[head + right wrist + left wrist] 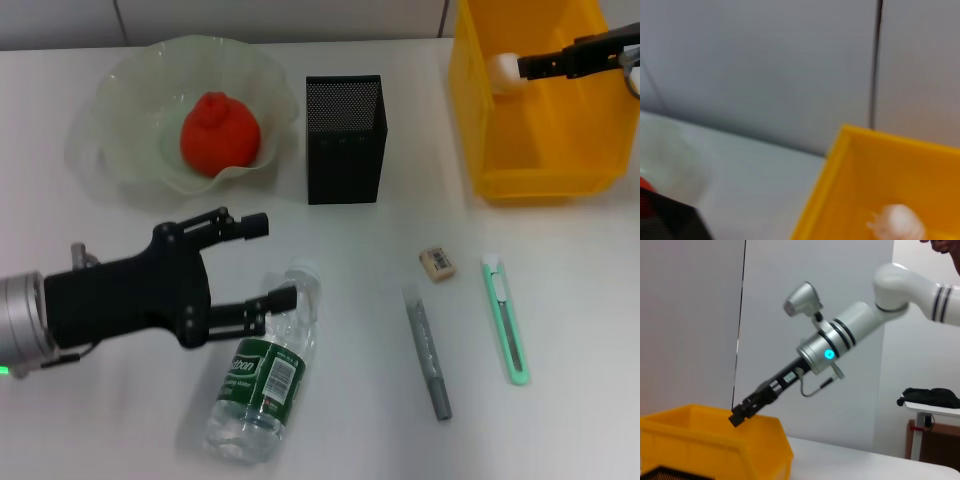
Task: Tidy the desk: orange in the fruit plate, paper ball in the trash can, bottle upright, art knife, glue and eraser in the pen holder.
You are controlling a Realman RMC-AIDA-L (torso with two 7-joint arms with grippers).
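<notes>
My left gripper [278, 262] is open well above the desk [580, 420], its fingers above the bottle [262, 375], which lies on its side. The orange [220, 131] rests in the fruit plate [115, 100]. My right gripper [528, 66], also seen as the right gripper [738, 416] from the side, is open near the white paper ball [504, 72] inside the rim of the yellow trash can [540, 150]. The paper ball [897, 222] shows against the trash can wall [840, 200]. The eraser [437, 262], grey glue [428, 350] and mint-green art knife [505, 318] lie on the desk.
The black mesh pen holder [345, 140] stands between the fruit plate and the trash can. A pale wall backs the desk. The right arm [850, 335] reaches in from the far right over the trash can [715, 440].
</notes>
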